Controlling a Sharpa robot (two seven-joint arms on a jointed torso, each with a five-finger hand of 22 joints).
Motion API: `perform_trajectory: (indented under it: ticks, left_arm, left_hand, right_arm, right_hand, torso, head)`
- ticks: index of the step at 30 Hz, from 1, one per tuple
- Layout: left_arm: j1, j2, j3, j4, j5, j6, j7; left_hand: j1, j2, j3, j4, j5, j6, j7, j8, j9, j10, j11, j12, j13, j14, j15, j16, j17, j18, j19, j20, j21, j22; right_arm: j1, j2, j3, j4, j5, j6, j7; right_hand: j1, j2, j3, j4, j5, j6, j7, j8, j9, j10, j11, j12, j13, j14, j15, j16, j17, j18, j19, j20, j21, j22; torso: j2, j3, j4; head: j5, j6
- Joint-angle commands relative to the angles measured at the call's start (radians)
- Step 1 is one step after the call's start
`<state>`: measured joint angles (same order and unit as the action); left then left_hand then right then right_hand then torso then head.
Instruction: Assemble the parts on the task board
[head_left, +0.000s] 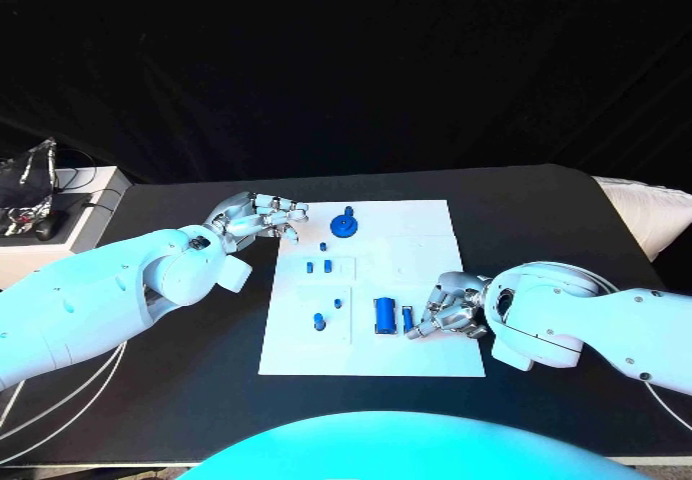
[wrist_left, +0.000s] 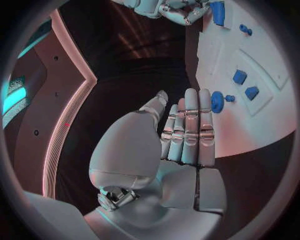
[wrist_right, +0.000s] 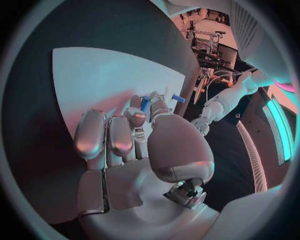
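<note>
The white task board (head_left: 433, 225) lies in the middle of the black table. On it are a blue gear with a knob (head_left: 345, 224), a blue block (head_left: 385, 315) and several small blue parts (head_left: 319, 267). My right hand (head_left: 447, 308) hovers closed over the board's right side by the block, and its fingertips are just beside a slim blue part (head_left: 408, 318) that lies on the board. My left hand (head_left: 260, 218) hovers at the board's far left corner, fingers stretched out and holding nothing (wrist_left: 187, 130). The gear (wrist_left: 217, 101) lies just past its fingertips.
A pale cushion (head_left: 642, 210) sits off the table's far right edge. A white box with cables (head_left: 36, 200) stands off the far left corner. Bare black table (head_left: 548, 210) surrounds the board on all sides.
</note>
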<state>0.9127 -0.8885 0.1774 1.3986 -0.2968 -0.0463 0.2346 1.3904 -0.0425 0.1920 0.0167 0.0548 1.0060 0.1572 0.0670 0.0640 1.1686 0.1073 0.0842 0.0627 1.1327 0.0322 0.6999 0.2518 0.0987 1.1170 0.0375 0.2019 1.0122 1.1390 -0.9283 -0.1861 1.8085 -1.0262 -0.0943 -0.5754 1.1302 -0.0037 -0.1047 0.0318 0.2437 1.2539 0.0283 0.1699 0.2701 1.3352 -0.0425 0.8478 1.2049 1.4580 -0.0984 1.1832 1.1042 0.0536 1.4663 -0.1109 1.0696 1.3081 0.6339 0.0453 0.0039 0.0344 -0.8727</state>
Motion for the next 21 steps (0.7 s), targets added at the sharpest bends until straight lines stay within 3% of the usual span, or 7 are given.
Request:
perform_trajectory:
  ticks: [1, 5, 11, 16, 21]
  left_arm:
    - [0.0, 0.001, 0.001, 0.002, -0.002, 0.014, 0.006]
    - [0.0, 0.001, 0.001, 0.001, -0.002, 0.014, 0.005]
    - [0.0, 0.002, 0.001, 0.0, -0.003, 0.015, 0.005]
    - [-0.001, 0.003, 0.001, -0.001, -0.003, 0.016, 0.005]
    - [-0.001, 0.003, 0.001, -0.001, -0.003, 0.016, 0.006]
  left_hand:
    - [-0.001, 0.005, 0.001, 0.003, 0.001, 0.001, 0.004, 0.0, 0.001, -0.006, -0.002, 0.007, 0.001, -0.003, 0.006, -0.003, -0.001, 0.008, 0.002, 0.007, -0.005, -0.001]
    - [0.0, 0.005, 0.003, 0.002, 0.001, 0.003, 0.003, 0.001, 0.002, -0.005, -0.002, 0.007, 0.001, -0.003, 0.006, -0.003, -0.001, 0.008, 0.003, 0.006, -0.005, 0.0]
    - [0.002, 0.005, 0.004, 0.0, 0.001, 0.003, 0.003, 0.0, 0.001, -0.005, -0.003, 0.007, 0.001, -0.003, 0.005, -0.003, -0.001, 0.008, 0.003, 0.006, -0.005, 0.0]
    - [0.002, 0.005, 0.004, 0.0, 0.001, 0.003, 0.003, 0.0, 0.001, -0.005, -0.003, 0.007, 0.001, -0.003, 0.005, -0.003, -0.001, 0.008, 0.003, 0.006, -0.005, 0.0]
    - [0.002, 0.005, 0.004, 0.0, 0.001, 0.003, 0.003, 0.0, 0.001, -0.005, -0.003, 0.007, 0.001, -0.003, 0.005, -0.003, -0.001, 0.008, 0.003, 0.006, -0.005, 0.0]
  right_arm:
    - [-0.002, 0.004, 0.0, -0.006, -0.012, -0.024, -0.008]
    - [-0.002, 0.006, 0.0, -0.014, -0.012, -0.031, -0.013]
    - [-0.003, 0.015, 0.0, -0.029, -0.015, -0.017, -0.021]
    - [-0.007, 0.025, 0.0, -0.04, -0.026, -0.005, -0.025]
    - [-0.01, 0.031, 0.0, -0.044, -0.037, -0.008, -0.027]
  right_hand:
    - [-0.001, 0.017, -0.006, 0.006, 0.009, -0.006, -0.005, 0.005, 0.002, 0.003, -0.007, -0.002, 0.0, 0.002, -0.006, 0.005, 0.001, 0.005, 0.045, -0.006, 0.005, 0.148]
    - [-0.003, 0.031, -0.016, 0.014, 0.025, -0.008, -0.005, 0.009, 0.004, 0.003, -0.008, -0.002, 0.0, 0.003, -0.006, 0.007, 0.003, 0.004, 0.045, -0.007, 0.008, 0.149]
    - [0.018, 0.035, -0.014, -0.003, 0.021, -0.009, -0.006, 0.01, 0.004, 0.003, -0.008, -0.003, 0.0, 0.002, -0.007, 0.007, 0.003, 0.004, 0.044, -0.007, 0.008, 0.149]
    - [0.039, 0.034, 0.001, -0.031, -0.018, -0.009, -0.007, 0.012, 0.003, 0.003, -0.008, -0.003, 0.0, 0.002, -0.007, 0.006, 0.003, 0.004, 0.044, -0.007, 0.007, 0.148]
    - [0.039, 0.03, 0.019, -0.045, -0.025, -0.009, -0.008, 0.012, 0.001, 0.003, -0.009, -0.003, 0.001, 0.002, -0.007, 0.005, 0.004, 0.004, 0.044, -0.008, 0.007, 0.148]
  torso:
    - [-0.001, -0.0003, -0.0007]
    - [0.0, 0.0001, -0.0006]
    - [0.0, 0.0006, -0.0012]
    - [-0.001, 0.0008, -0.0011]
    - [-0.001, 0.0002, -0.0008]
  head:
    - [0.001, 0.0]
    - [0.001, 0.0]
    - [0.0, 0.0]
    - [-0.001, 0.0]
    - [-0.002, 0.0]
